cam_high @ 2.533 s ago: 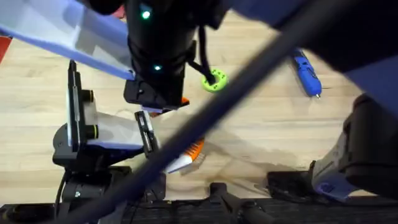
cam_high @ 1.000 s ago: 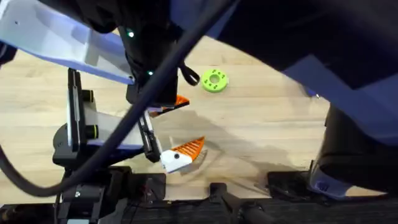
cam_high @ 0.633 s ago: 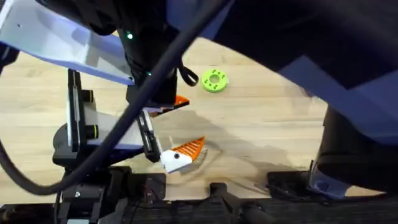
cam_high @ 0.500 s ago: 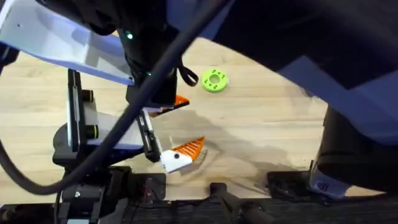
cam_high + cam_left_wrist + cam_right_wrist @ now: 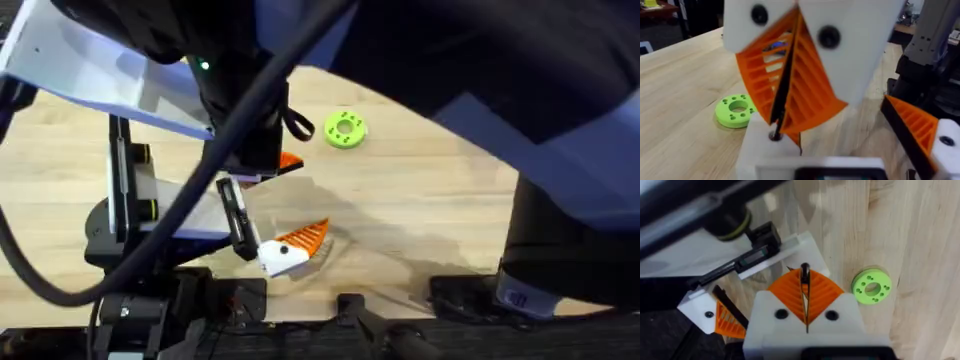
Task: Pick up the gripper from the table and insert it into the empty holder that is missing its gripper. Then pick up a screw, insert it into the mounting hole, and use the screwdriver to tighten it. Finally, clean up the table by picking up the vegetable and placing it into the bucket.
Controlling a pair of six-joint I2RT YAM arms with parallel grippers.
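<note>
Overhead: wooden table (image 5: 430,190) largely covered by dark blurred arms. Right gripper pressed closed, ribbed orange pads meeting on thin dark edge (what it was, unclear). Left gripper wide open. White holder (image 5: 282,257) with orange finger lay near-centre. Lime-green disc (image 5: 345,129) sat farther, right of it.

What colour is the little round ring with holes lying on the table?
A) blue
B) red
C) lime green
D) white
C: the round ring on the wooden table is lime green, with a big middle hole and small holes around it.
</note>
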